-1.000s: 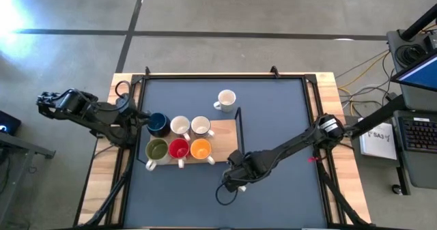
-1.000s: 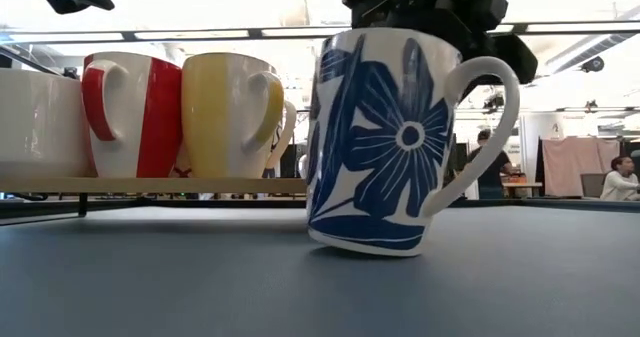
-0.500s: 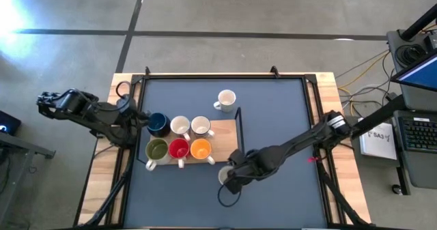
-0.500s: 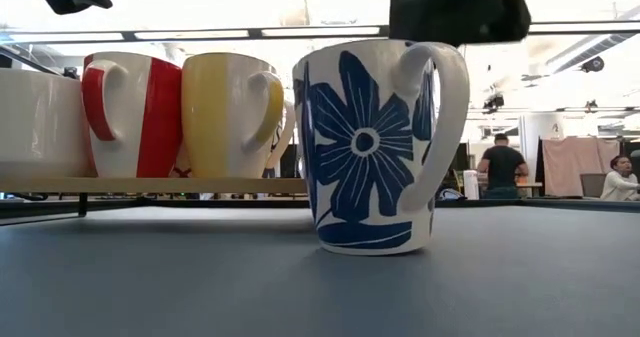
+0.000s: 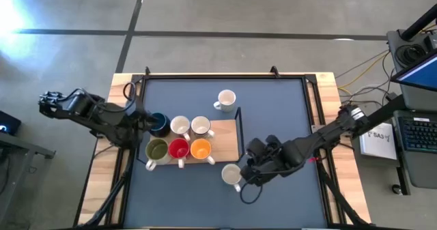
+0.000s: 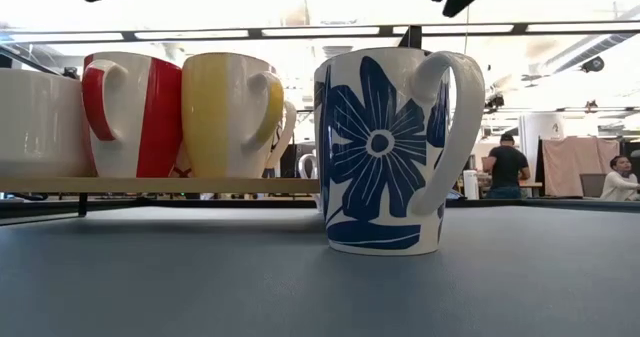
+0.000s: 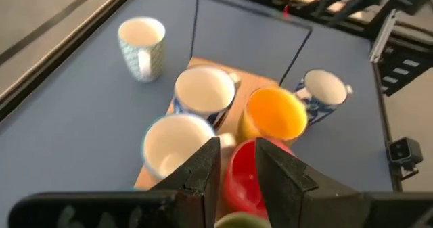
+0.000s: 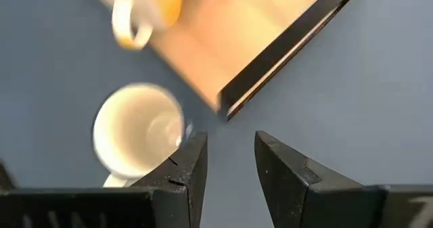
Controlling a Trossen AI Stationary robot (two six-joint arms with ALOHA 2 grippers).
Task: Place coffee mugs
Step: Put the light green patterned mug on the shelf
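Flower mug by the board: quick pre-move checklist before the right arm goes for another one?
1. Flower mug upright on the mat: ok.
2. Right end effector clear of that mug, fingers apart and empty: ok.
3. Flower mug off the wooden board, beside its corner: ok.
4. Six mugs on the board standing upright: ok.
5. Patterned mug alone at the far side, unobstructed: ok.
6. Left end effector clear of the blue mug: cannot tell; it sits right beside it.
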